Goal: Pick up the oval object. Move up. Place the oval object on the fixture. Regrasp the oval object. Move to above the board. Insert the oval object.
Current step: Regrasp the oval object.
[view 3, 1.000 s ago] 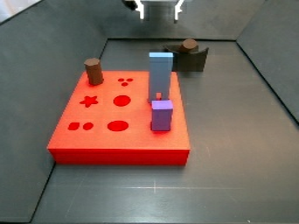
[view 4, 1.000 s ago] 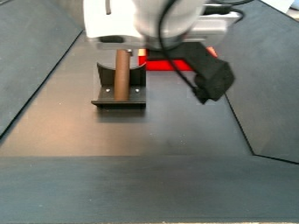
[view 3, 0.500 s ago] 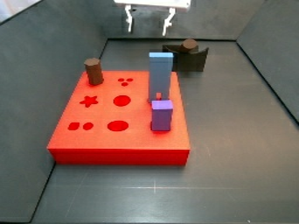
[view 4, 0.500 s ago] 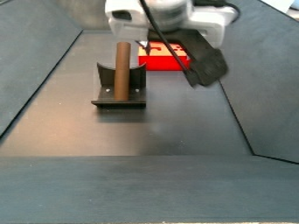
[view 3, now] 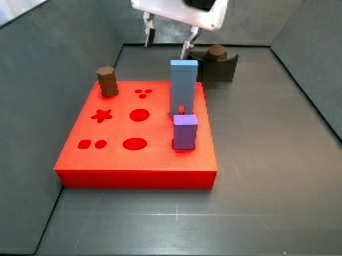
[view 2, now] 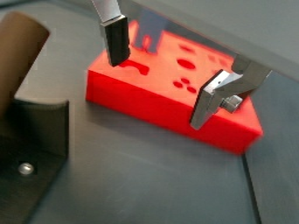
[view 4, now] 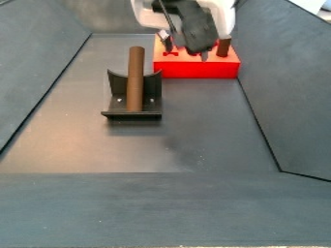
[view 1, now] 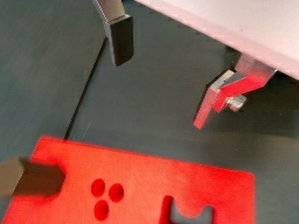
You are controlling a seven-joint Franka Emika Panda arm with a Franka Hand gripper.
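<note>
Stood upright in the fixture [view 4: 134,103], oval object [view 4: 132,74] long axis vertical; gripper [view 2: 163,72] spread wide, empty, near the board [view 2: 163,87].

oval object [view 4: 132,76]: brown, upright in fixture [view 4: 134,105] | board [view 3: 134,140]: red, flat

The gripper [view 3: 171,37] has come away from the fixture [view 4: 134,98] and now sits lower, over the far end of the board [view 3: 135,136]. Its jaws, still spread and empty, now frame the board's red edge [view 2: 176,87], with the oval object [view 4: 132,73] left behind them, standing in the fixture.
</note>
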